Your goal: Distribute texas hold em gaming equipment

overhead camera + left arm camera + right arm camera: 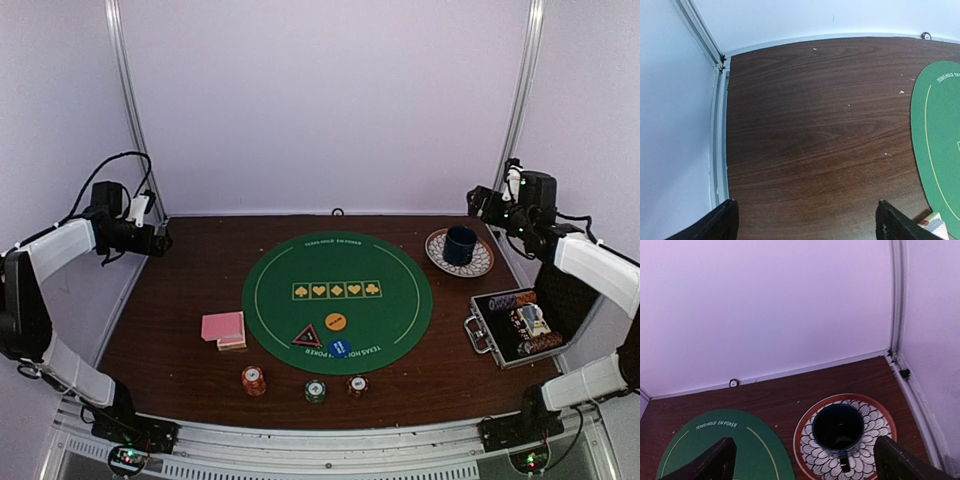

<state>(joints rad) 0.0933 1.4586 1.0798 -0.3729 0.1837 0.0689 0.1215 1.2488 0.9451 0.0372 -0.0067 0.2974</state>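
A pink-backed deck of cards (224, 328) lies left of the green poker mat (337, 297); its corner shows in the left wrist view as cards (936, 225). On the mat's near part sit an orange button (335, 322), a blue button (339, 348) and a red-edged black triangle marker (306, 337). Three chip stacks stand in front: orange-red (253, 380), green (315, 391), dark brown (357, 385). My left gripper (807, 222) hangs open high over the bare far-left wood. My right gripper (807, 460) is open, high above the far right corner, over the mug.
A blue mug (838, 429) stands on a patterned plate (880, 427) at the far right. An open silver-edged black case (515, 326) with chips and cards lies at the right edge. White walls close the table on three sides.
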